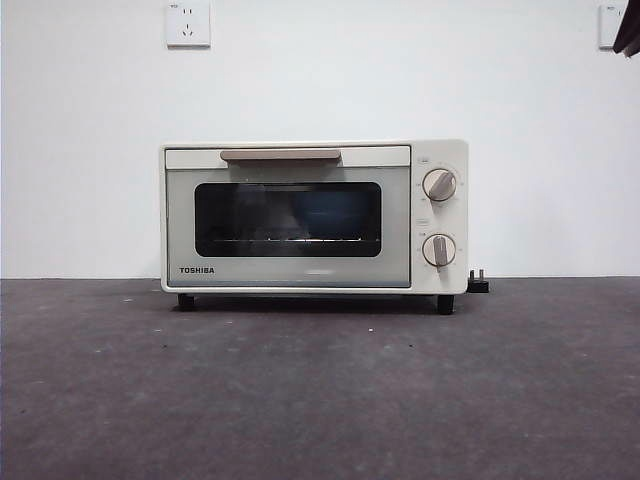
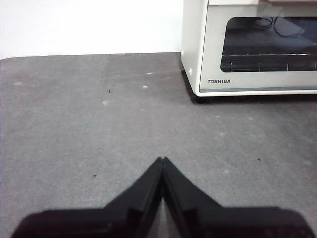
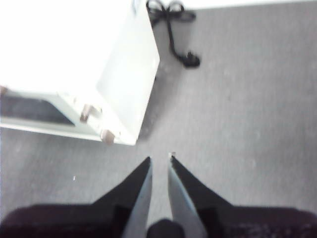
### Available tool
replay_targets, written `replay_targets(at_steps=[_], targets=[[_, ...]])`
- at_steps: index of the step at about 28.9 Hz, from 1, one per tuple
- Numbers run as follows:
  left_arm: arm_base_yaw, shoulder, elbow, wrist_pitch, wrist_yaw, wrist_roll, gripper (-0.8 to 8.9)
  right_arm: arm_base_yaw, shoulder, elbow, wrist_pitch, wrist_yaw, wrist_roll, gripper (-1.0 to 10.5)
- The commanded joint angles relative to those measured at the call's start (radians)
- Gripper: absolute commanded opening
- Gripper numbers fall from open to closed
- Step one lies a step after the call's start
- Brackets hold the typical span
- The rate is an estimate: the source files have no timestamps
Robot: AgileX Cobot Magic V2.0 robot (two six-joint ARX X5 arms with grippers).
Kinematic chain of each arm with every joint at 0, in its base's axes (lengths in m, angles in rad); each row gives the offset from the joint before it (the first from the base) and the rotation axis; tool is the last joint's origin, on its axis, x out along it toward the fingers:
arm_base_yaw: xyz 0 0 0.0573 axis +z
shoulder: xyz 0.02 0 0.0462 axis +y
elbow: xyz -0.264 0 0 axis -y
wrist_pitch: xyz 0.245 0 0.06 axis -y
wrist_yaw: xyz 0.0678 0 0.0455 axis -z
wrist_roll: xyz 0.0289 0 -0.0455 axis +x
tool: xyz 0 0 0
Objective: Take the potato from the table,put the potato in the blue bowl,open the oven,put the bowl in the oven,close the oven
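The cream-white Toshiba oven (image 1: 313, 217) stands at the back of the table (image 1: 320, 390) with its door closed. Through the dark window a blue shape, the blue bowl (image 1: 335, 213), shows on the rack inside. The potato is hidden. My left gripper (image 2: 162, 160) hovers shut and empty over bare table, in front of the oven (image 2: 257, 49) and off toward its TOSHIBA end. My right gripper (image 3: 159, 158) is high above the table beside the knob end of the oven (image 3: 74, 64); its jaws stand a narrow gap apart with nothing between them.
A black power cord and plug (image 3: 184, 37) lie on the table behind the oven's knob end; the plug (image 1: 478, 283) also peeks out there. A dark arm tip (image 1: 630, 30) shows at the top right corner. A white wall stands behind.
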Motion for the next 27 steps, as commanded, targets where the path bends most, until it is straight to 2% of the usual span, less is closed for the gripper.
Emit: replay_targets(at_steps=[1, 16, 18, 20, 27], targets=[[0.004, -0.001, -0.01, 0.01, 0.001, -0.018, -0.04, 0.001, 0.003, -0.01, 0.019, 0.004, 0.007, 0.6], [0.004, 0.034, -0.01, 0.01, 0.001, -0.018, -0.04, 0.001, 0.003, -0.01, 0.034, 0.006, 0.007, 0.6], [0.004, 0.04, -0.01, 0.01, 0.001, -0.018, -0.04, 0.0, -0.008, -0.01, 0.028, 0.024, 0.007, 0.6], [0.004, 0.044, -0.01, 0.01, 0.001, -0.018, -0.04, -0.002, -0.045, -0.011, 0.024, 0.08, 0.007, 0.6], [0.004, 0.056, -0.01, 0.01, 0.001, -0.018, -0.04, 0.039, -0.279, -0.047, 0.047, 0.195, -0.014, 0.6]])
